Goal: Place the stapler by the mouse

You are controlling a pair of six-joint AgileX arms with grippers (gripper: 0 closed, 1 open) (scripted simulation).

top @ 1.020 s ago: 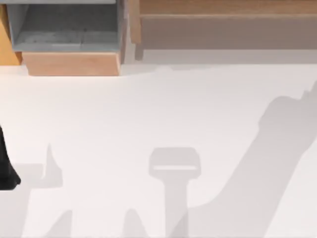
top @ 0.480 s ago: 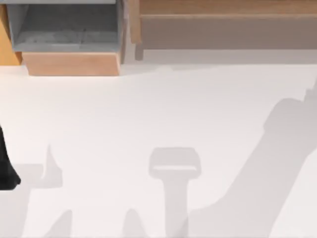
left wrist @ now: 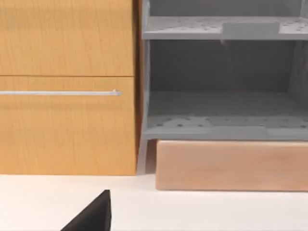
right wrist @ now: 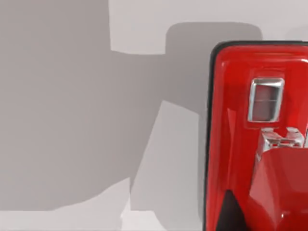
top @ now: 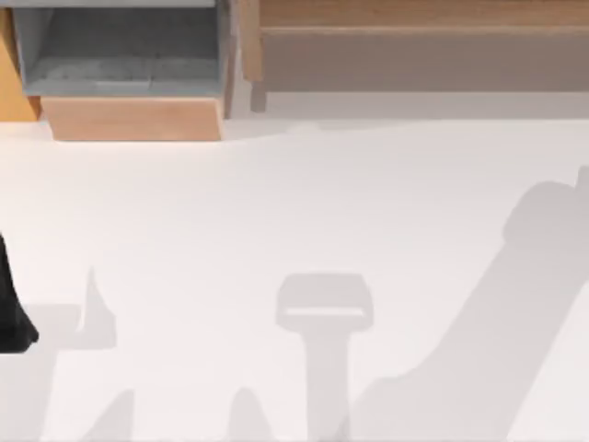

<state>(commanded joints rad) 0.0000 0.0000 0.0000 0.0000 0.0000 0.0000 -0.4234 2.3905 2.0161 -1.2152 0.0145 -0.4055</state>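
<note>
Stapler (right wrist: 255,139): red, close under the right wrist camera, lying on the white worktop (top: 276,203). The close framing suggests the right arm is over it for a pickup; that is a judgement.
Right hand: only one dark fingertip is visible, so I cannot tell whether it is open, closed, or holding the stapler.
Right arm shadow (top: 497,322): broad grey band over the right side of the worktop in the top view, consistent with an arm raised above that side.
Left arm (top: 11,313): dark piece at the top view's left edge, apparently parked. A black wedge (left wrist: 91,216) shows in the left wrist view; hand state cannot be told.
Left wrist outlook: faces a wooden drawer front (left wrist: 62,96) with a metal handle (left wrist: 57,93), beside a grey shelf unit (left wrist: 221,96) on a wooden base (left wrist: 231,166).
Cut off: the stapler runs out of the frame; its far end is unseen.
Mouse: not located.
</note>
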